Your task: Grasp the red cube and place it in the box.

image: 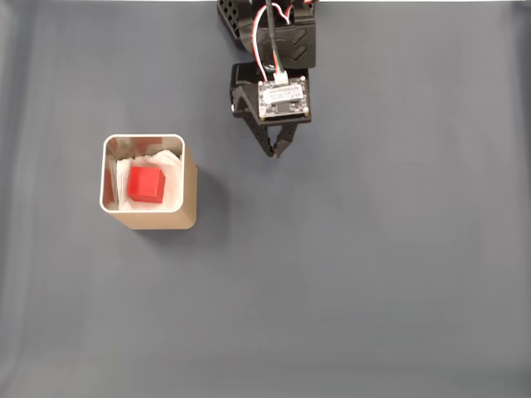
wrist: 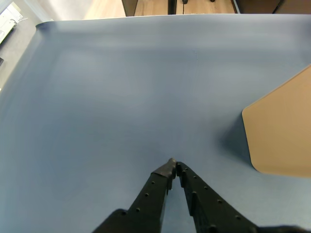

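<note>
The red cube (image: 146, 183) lies inside the box (image: 189, 195), on its white lining, at the left of the fixed view. The box is tan with a pale rim and stands upright on the blue-grey mat. My gripper (image: 276, 152) hangs at the top centre of that view, well to the right of the box and apart from it. Its black fingers meet at the tips and hold nothing. In the wrist view the gripper (wrist: 173, 164) rises from the bottom edge, tips together, and the tan box wall (wrist: 284, 133) shows at the right edge.
A blue-grey mat (image: 373, 274) covers the whole table. The arm body with its small circuit board (image: 283, 95) and wires sits at the top centre. In the wrist view a wooden floor and dark furniture legs (wrist: 172, 6) show beyond the mat's far edge.
</note>
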